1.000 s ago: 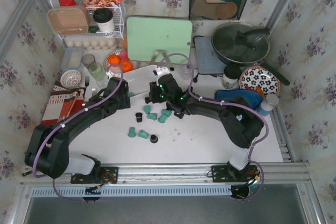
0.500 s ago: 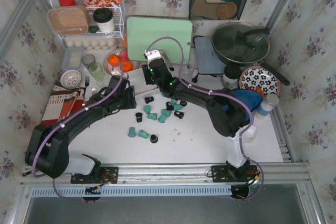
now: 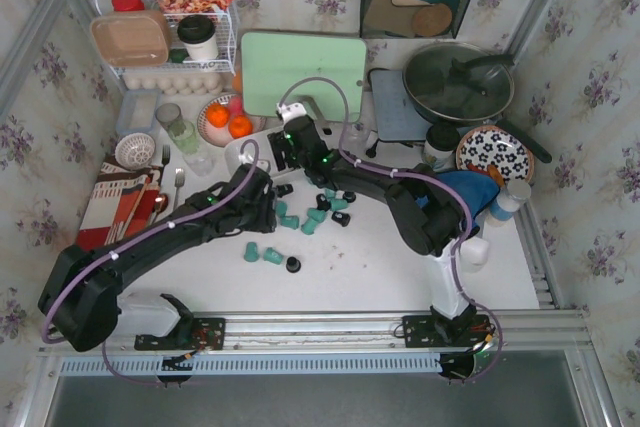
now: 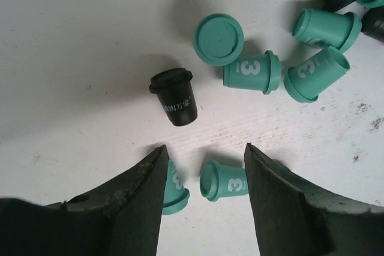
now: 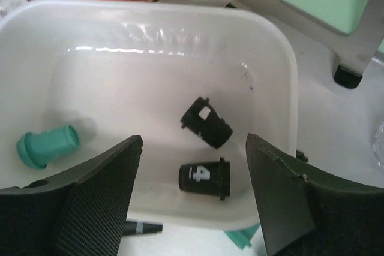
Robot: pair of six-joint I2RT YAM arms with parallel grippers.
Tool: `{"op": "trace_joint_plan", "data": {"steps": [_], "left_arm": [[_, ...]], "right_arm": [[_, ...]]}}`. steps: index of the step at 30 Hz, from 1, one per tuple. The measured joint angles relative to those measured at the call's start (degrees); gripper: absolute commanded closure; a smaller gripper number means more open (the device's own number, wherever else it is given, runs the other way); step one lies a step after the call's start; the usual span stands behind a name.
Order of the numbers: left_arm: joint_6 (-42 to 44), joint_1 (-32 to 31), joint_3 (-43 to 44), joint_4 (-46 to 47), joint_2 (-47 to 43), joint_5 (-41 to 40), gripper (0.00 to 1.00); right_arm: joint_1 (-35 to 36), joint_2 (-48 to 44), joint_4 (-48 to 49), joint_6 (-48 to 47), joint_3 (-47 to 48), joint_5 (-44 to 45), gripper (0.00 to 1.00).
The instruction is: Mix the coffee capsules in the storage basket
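The white storage basket [image 5: 287,58] lies under my right gripper [image 5: 193,142], whose jaws stand open with nothing between them. Inside it are two black coffee capsules [image 5: 206,179] and a teal one [image 5: 48,145]. From above, the basket [image 3: 248,151] shows just left of the right gripper [image 3: 286,150]. More teal and black capsules [image 3: 315,215] lie scattered on the table in front of it. My left gripper [image 4: 204,148] hovers open over a teal capsule [image 4: 223,180]. A second teal capsule [image 4: 176,190] is partly hidden behind its left finger. A black capsule [image 4: 175,96] lies just beyond.
A bowl of oranges [image 3: 228,119] sits behind the basket, with a green cutting board [image 3: 303,72] propped beyond it. A lidded pan [image 3: 458,82] and a patterned plate [image 3: 495,152] stand at the back right. A white wire rack [image 3: 165,42] fills the back left.
The right arm swung from the scattered capsules to over the basket and its jaws widened. The left arm moved right, over the capsules on the table.
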Motion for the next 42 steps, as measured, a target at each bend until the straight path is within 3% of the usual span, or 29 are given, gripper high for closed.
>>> {"op": "trace_joint_plan", "data": {"steps": [5,13,23,25,30,34,38,42], "left_arm": [[-1.6,-2.7,0.3,-2.3,1.6,-4.6,0.43],[-2.6,-3.3,-0.4,-1.3,7.2,-9.3,0.44],[-2.9,-3.5,-0.1,3.1,12.5,-13.4,0.44],[-3.0,-3.5,0.7,3.6,13.7,-14.3,0.49],[-4.6,-3.4,3.9,3.6,18.0,-16.3,0.61],[-6.8,-3.5,4.9,3.5,20.0,-17.5,0.63],[-8.9,-3.6,5.0,3.2,20.5,-18.3,0.79],[-9.9,-3.7,5.2,3.0,20.5,-18.5,0.85]], "right_arm": [[0.0,-5.8,0.7,0.1,-6.4,-1.6,0.23],[0.0,-19.2,7.1,-0.5,-25.7,-2.5,0.23],[-0.1,-37.4,22.4,0.2,-52.3,-5.7,0.24],[-0.1,-39.5,25.7,0.3,-55.5,-5.9,0.25],[-0.1,-41.7,28.7,0.3,-56.6,-5.7,0.26],[-0.1,-42.5,29.5,0.3,-56.5,-5.0,0.26],[-0.1,-43.5,29.2,0.4,-56.5,-4.5,0.26],[-0.1,-45.2,28.7,0.6,-56.5,-4.1,0.26]]}}
